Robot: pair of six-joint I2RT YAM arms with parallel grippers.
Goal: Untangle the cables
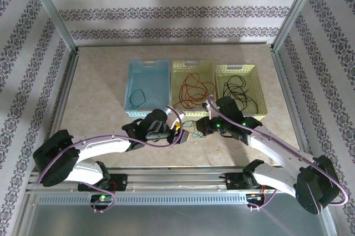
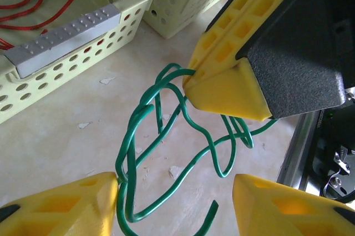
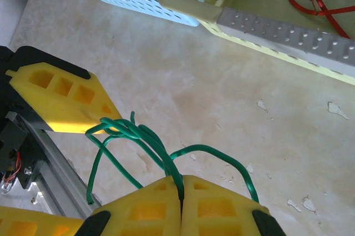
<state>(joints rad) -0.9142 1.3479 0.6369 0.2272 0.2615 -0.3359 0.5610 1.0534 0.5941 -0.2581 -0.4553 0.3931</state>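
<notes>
Jaws of the right gripper (image 3: 181,185) are clenched on the green cable (image 3: 213,147), pinching several strands together at their very tips. From that pinch the tangle runs leftward as a short bundle of loops, its long axis lying left to right between the two grippers, over the bench (image 1: 100,91). The loops touch one fingertip of the left gripper (image 2: 175,200), whose jaws stand wide apart, released. One cut end points toward the near edge. The tangle sits just in front of the middle basket (image 1: 191,64), which holds a red cable (image 1: 194,89). To the left, a blue basket (image 1: 148,64) holds a second green cable (image 1: 137,97). To the right, a yellow basket (image 1: 236,69) holds a black cable (image 1: 236,89).
</notes>
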